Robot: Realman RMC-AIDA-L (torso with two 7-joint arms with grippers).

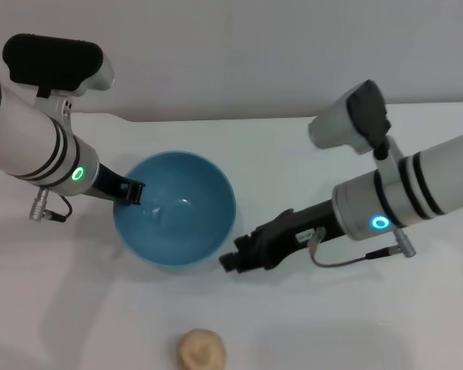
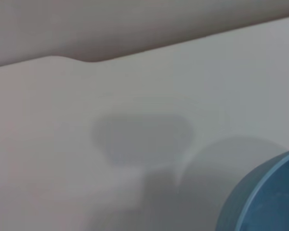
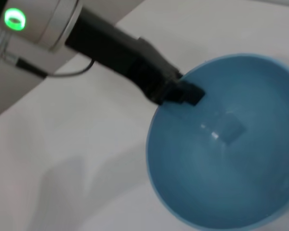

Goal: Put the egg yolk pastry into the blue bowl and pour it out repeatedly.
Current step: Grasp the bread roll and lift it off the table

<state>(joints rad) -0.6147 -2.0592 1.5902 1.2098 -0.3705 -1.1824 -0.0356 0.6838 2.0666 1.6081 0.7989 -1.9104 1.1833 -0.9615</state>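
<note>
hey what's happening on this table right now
The left end effector sits at the rim of the blue bowl, apparently gripping it; the bowl is upright and empty. The right end effector hovers just outside the bowl's opposite side, holding nothing. The egg yolk pastry lies on the white table, nearer the robot than the bowl.

Soft even light; left wrist view blurred, faint shadows on the table (image 2: 62, 120).
</note>
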